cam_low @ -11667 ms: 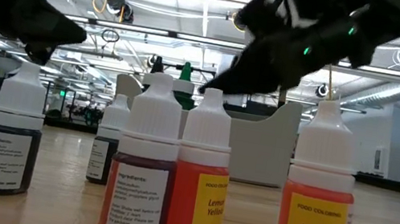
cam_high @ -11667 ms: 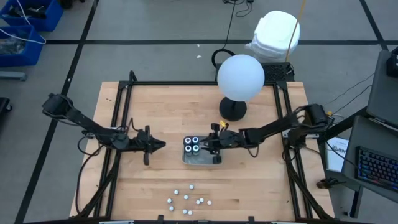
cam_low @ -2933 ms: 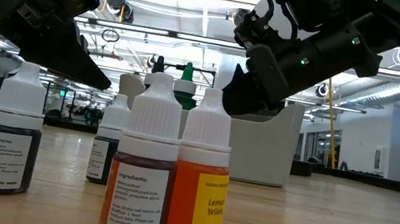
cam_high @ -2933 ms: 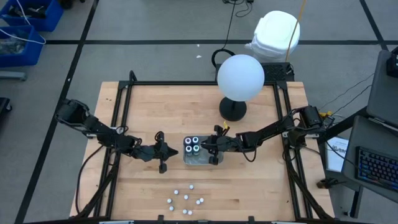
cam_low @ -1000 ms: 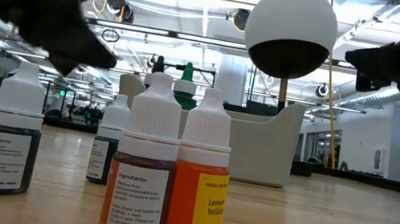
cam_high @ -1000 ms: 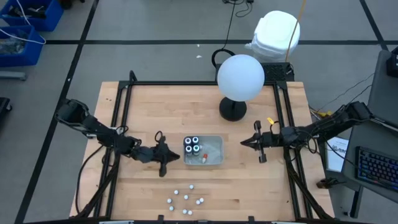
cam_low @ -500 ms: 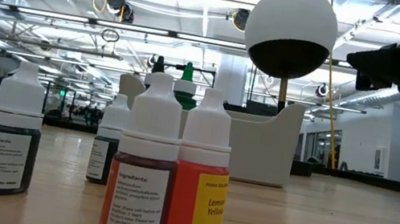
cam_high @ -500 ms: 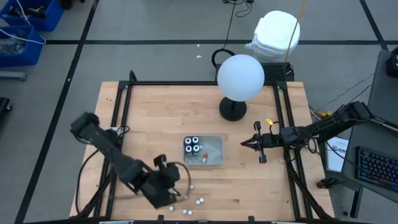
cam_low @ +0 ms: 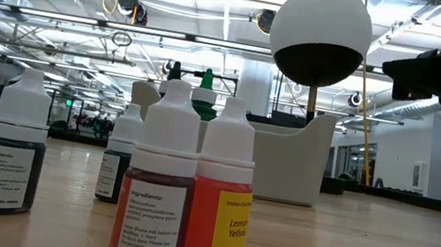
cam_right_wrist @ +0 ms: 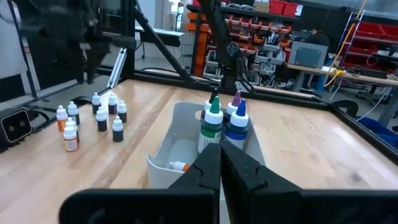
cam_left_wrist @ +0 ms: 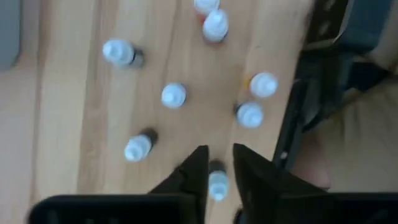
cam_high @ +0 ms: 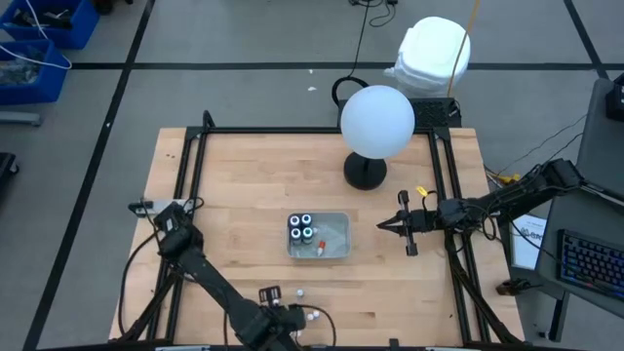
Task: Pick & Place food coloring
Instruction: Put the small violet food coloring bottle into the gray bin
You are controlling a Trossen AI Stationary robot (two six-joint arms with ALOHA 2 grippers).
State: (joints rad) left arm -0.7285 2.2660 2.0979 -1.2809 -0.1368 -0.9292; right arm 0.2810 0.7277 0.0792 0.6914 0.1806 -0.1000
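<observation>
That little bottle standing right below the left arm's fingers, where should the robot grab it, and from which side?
Probably from straight above, closing on the white cap and neck. The bottle stands upright on the table, cap up, still below the left gripper's fingers. Its neighbours stand apart, so the fingers should fit either side.

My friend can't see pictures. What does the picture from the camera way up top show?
A wooden table seen from above holds a grey bin with four dark bottles and one orange bottle lying down. The left gripper reaches over small loose bottles at the near edge. The right gripper waits beside the bin.
</observation>
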